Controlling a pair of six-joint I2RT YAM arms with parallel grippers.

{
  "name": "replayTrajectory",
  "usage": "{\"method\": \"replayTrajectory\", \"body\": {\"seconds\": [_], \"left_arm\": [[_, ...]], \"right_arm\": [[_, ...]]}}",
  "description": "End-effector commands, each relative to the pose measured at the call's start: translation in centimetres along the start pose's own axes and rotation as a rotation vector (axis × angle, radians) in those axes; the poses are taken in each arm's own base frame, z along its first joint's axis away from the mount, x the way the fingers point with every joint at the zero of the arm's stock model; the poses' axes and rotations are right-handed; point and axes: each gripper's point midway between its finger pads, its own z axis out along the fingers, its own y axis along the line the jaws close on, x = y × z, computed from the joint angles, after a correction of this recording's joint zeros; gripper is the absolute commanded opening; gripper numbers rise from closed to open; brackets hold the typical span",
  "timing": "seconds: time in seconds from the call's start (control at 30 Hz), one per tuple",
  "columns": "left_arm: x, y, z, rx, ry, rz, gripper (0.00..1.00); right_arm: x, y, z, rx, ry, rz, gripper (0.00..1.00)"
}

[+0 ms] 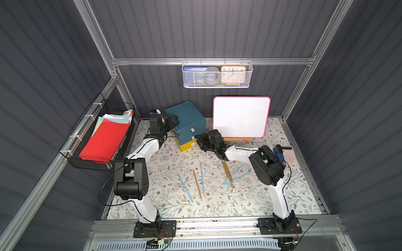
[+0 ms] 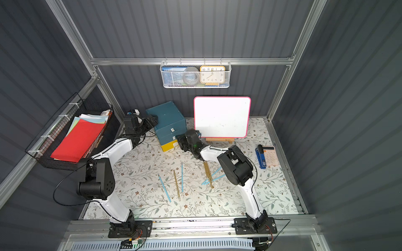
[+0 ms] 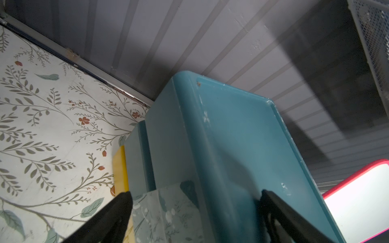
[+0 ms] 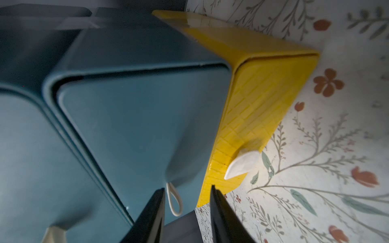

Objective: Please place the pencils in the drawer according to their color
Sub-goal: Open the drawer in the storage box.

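Several thin pencils [image 1: 202, 178], blue and gold

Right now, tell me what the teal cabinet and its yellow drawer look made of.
Teal cabinet: likely moulded plastic, smooth satin finish, rounded edges, soft reflections. Yellow drawer: glossy plastic, its front embossed with a brick pattern. White pull tab: looks soft, perhaps fabric or rubber.

The floral-print worktop [image 1: 169, 208] carries a teal cabinet [image 1: 187, 117] with a yellow bottom drawer [image 1: 187, 147] at eleven o'clock, a pink-rimmed whiteboard [image 1: 240, 117] on a wooden stand [image 1: 238, 140] at one o'clock, and a blue stapler [image 1: 279, 153] just beside a calculator [image 1: 290, 155] at three o'clock. Around the middle lie loose pencils [image 1: 197, 185], light blue and golden; those toward four o'clock cross one another.
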Motion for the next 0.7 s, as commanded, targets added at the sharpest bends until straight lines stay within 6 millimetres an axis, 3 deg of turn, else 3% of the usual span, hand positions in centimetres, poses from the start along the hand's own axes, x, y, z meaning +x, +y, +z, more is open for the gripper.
{"method": "replayTrajectory", "body": {"seconds": [0.0, 0.43, 0.67], "left_arm": [[1.3, 0.3, -0.4, -0.011, 0.050, 0.022, 1.00], [1.4, 0.3, -0.5, -0.009, 0.051, 0.019, 1.00], [1.2, 0.1, -0.4, -0.003, 0.048, 0.018, 1.00]], "right_arm": [[0.2, 0.5, 0.7, -0.025, 0.001, 0.003, 0.39], [1.0, 0.3, 1.3, -0.020, 0.027, 0.006, 0.30], [1.3, 0.1, 1.2, -0.021, 0.041, 0.006, 0.03]]}}
